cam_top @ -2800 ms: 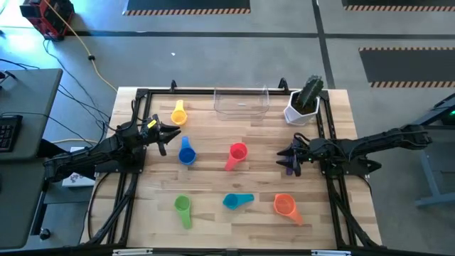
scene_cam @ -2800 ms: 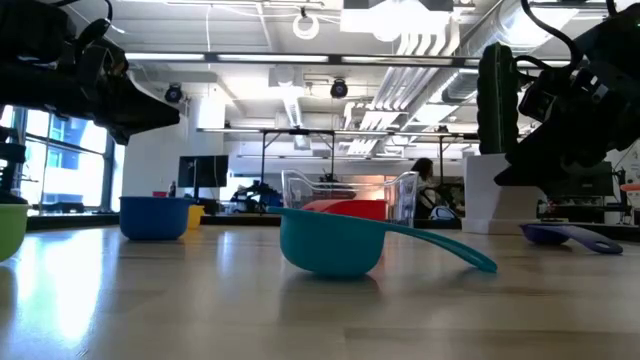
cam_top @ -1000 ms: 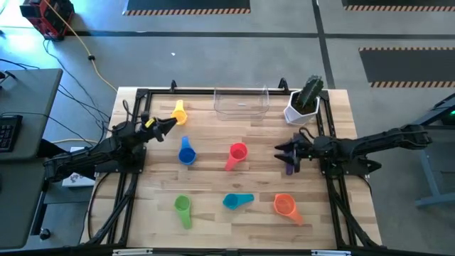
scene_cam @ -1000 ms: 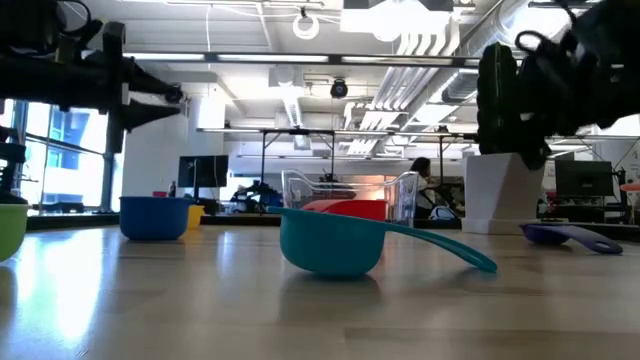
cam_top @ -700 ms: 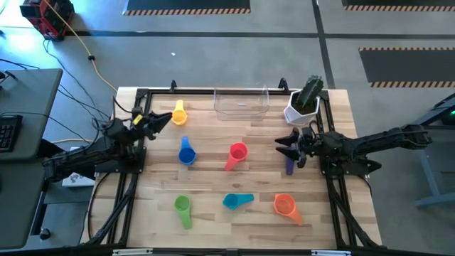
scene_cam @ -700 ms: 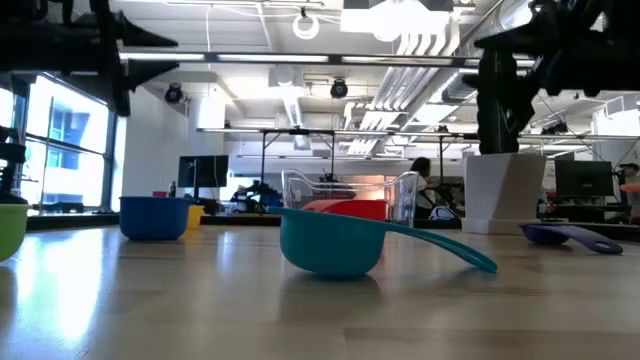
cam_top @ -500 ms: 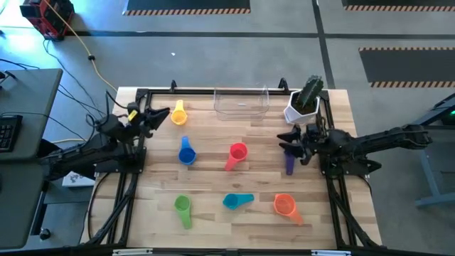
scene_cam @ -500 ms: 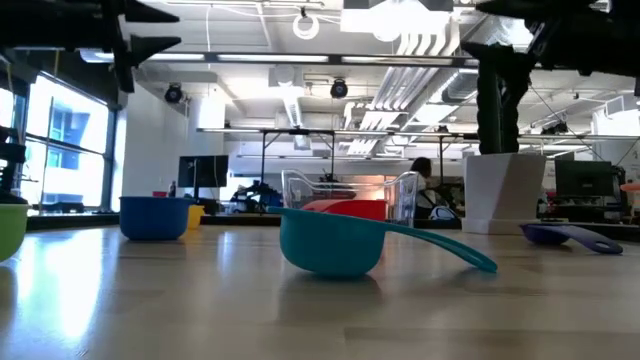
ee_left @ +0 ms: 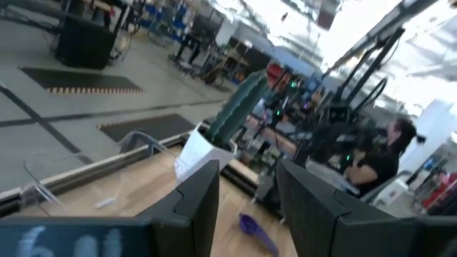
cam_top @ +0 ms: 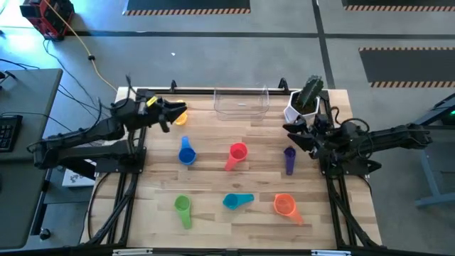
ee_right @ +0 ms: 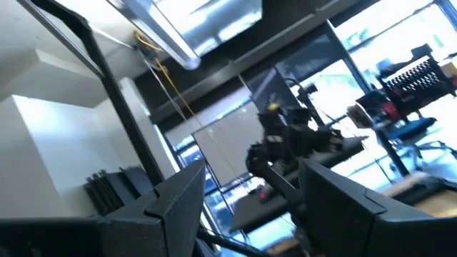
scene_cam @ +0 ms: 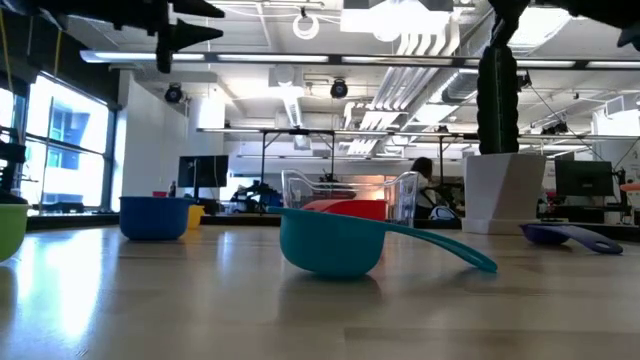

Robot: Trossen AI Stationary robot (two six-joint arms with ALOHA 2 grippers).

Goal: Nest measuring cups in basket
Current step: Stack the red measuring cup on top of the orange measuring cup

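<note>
— Where do our cups sit? Yellow cup [cam_top: 180, 114] far left, under our left claw [cam_top: 173, 114]; blue cup [cam_top: 186, 153] and red cup [cam_top: 237, 152] mid-desk; purple cup [cam_top: 289, 158] right; green cup [cam_top: 183, 207], teal cup [cam_top: 237, 201] and orange cup [cam_top: 285, 205] along the near edge. The basket [cam_top: 242, 102] stands empty at the far edge, beside the cactus pot [cam_top: 302, 107].

— How will they handle?

— We judge them light, stiff plastic, smooth enough to skid on the desk [cam_top: 213, 181]. We'd pinch a bowl rim or the flat handle (the handle looks safer).

— And our claws?

— Left fingers stand apart, raised above the yellow cup; the right claw [cam_top: 295, 134] hangs open too, just beyond the purple cup, holding nothing.
</note>
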